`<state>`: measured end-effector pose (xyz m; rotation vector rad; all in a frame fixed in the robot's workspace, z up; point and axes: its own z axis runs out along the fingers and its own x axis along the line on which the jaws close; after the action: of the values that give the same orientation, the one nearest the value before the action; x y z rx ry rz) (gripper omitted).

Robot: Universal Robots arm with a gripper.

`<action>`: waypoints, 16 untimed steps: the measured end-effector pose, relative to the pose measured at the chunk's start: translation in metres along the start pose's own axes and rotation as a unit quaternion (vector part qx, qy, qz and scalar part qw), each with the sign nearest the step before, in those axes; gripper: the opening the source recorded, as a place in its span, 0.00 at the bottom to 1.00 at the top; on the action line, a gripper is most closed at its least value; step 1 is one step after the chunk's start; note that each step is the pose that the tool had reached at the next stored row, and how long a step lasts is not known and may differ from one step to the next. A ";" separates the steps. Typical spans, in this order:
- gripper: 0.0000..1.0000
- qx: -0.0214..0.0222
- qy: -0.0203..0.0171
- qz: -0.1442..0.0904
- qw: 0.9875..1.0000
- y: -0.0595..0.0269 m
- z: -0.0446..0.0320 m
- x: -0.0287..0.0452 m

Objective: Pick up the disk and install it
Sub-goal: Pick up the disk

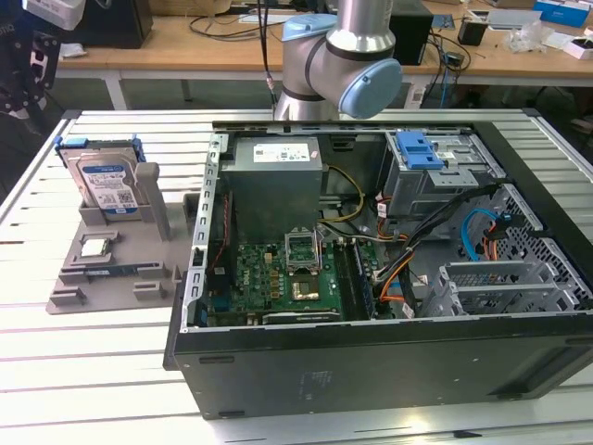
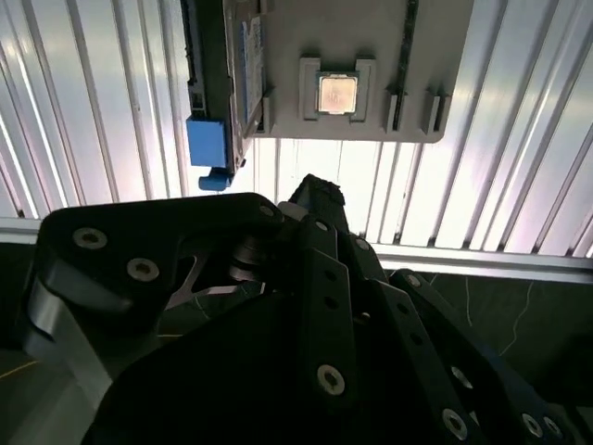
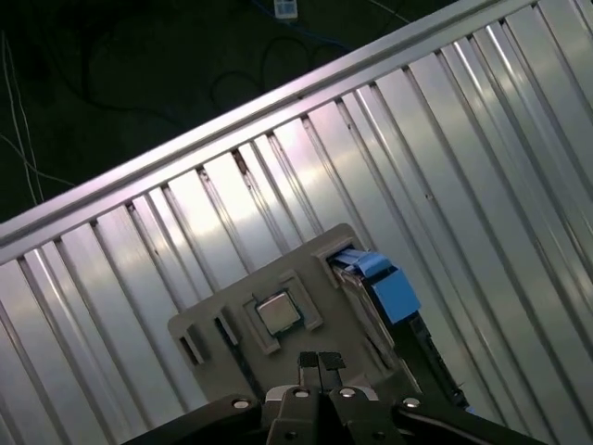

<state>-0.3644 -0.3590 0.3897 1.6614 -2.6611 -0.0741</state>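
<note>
The disk [image 1: 107, 184] stands upright in a slot of the grey holder [image 1: 111, 273] at the exterior view's left, its blue-and-white label facing forward and blue bracket ends showing at both sides. Both wrist views show the disk edge-on [image 2: 232, 69] [image 3: 363, 301], with its blue bracket [image 2: 206, 144] [image 3: 389, 289] sticking out. My gripper [image 3: 318, 360] [image 2: 313, 193] hangs high above the holder's edge, well apart from the disk. Its fingertips are pressed together with nothing between them.
A small square silver chip [image 1: 95, 247] [image 2: 336, 93] [image 3: 278, 313] lies in the holder beside the disk. An open computer case [image 1: 371, 371] stands at the exterior view's right, with a metal drive cage and blue latch [image 1: 419, 148] at its far corner. The ribbed metal table [image 1: 83, 371] runs around both.
</note>
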 end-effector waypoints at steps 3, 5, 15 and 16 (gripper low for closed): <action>0.11 0.000 0.002 -0.021 1.000 0.0000 0.0000 0.0000; 0.11 0.000 0.003 -0.033 0.999 0.0000 -0.0001 0.0000; 0.11 -0.001 0.006 -0.086 0.996 0.0000 0.0000 0.0000; 0.11 -0.001 0.006 -0.091 0.996 0.0000 0.0000 0.0000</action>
<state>-0.3644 -0.3590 0.3897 1.8924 -2.4939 -0.0667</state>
